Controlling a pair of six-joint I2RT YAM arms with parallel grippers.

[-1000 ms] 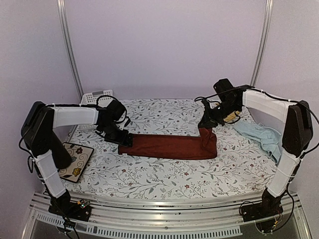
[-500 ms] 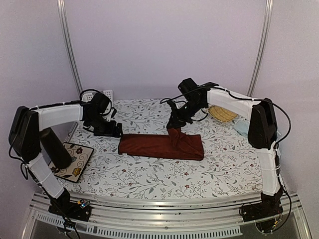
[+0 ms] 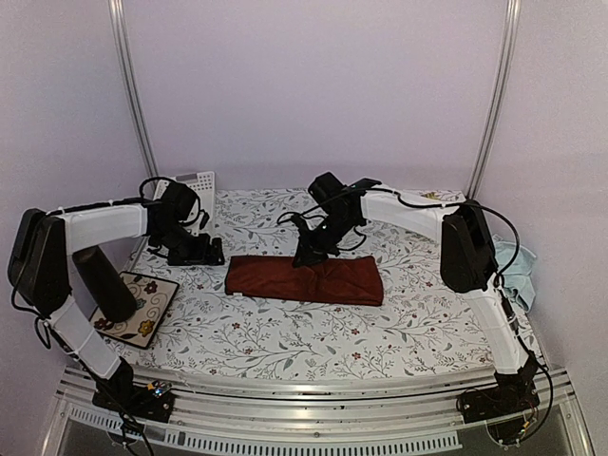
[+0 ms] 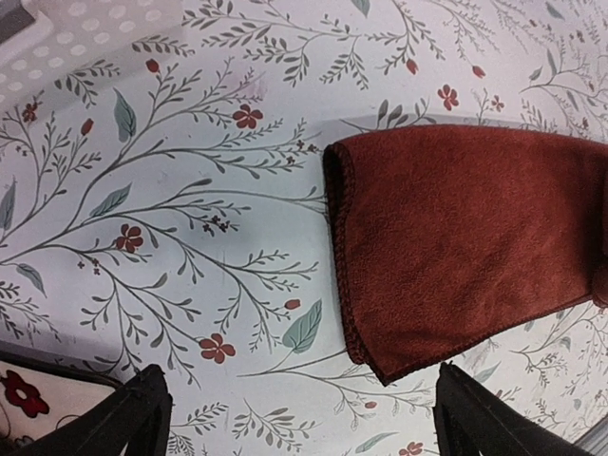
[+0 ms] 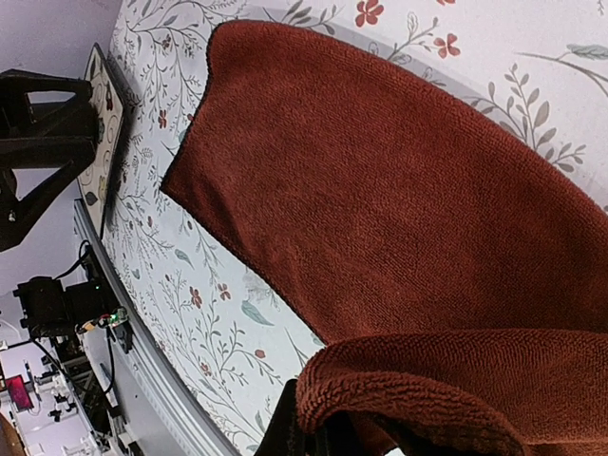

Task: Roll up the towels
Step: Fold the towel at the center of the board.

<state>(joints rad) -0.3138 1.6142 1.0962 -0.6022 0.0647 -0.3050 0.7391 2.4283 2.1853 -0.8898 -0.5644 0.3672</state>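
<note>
In the top external view the rust-red towel (image 3: 328, 282) lay as a long band across the middle of the table (image 3: 285, 337), its length running left to right. The right gripper (image 3: 306, 255) had reached over to the band's far edge, left of its middle, and a raised tuft of cloth came up to it. The left gripper (image 3: 207, 253) sat low just beside the towel's left end, apart from it. The pale blue towel (image 3: 514, 274) lay crumpled at the table's right edge, untouched. From the left wrist, the left gripper (image 4: 304, 423) showed both fingertips (image 4: 142, 408) spread wide with nothing between them but the patterned table (image 4: 190, 190). The rust-red towel (image 4: 456, 237) began right of the gap with its hemmed left end lying flat. From the right wrist, the rust-red towel (image 5: 361, 190) stretched flat toward the table's left edge, and one end of it was doubled back into a thick curl at the bottom of the view. There the right gripper (image 5: 318, 439) was pressed together and pinching that curl. I judged the step to be the start of the red towel's roll, or a first fold, with its right end turned back over the rest. The next move seemed to call for setting that curl down square to the long edges and turning it over tightly toward the left end. The spread left gripper was placed to pin the free end so the cloth would not slide.
</note>
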